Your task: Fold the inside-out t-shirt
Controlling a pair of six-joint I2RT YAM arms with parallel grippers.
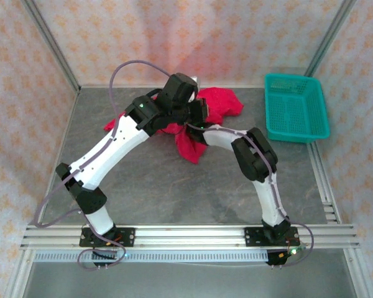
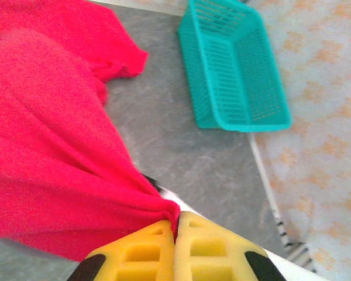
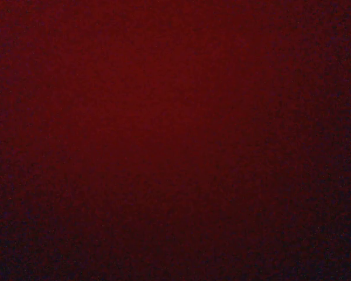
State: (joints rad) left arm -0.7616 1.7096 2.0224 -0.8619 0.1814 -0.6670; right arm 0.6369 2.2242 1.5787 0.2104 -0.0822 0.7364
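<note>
One t-shirt: bright red, crumpled in a heap rather than laid flat; upper middle of the top view, on the far part of the table.
Shirt spread: one lobe reaches right toward the basket; a pointed fold runs down toward frame centre; a small red patch shows just left of the left arm.
Left gripper: yellow fingers pressed together, pinching a gathered bunch of the red cloth at bottom centre of the left wrist view; the cloth fans out from the pinch toward the upper left.
Right gripper: the right arm runs into the red heap in the top view; the right wrist view is dark red and blurred; finger state cannot be told.
Table surface: grey, mottled.
Basket: teal plastic, upper right of the top view, near the shirt's right lobe but not touching it.
Walls: pale, with an orange floral pattern.
</note>
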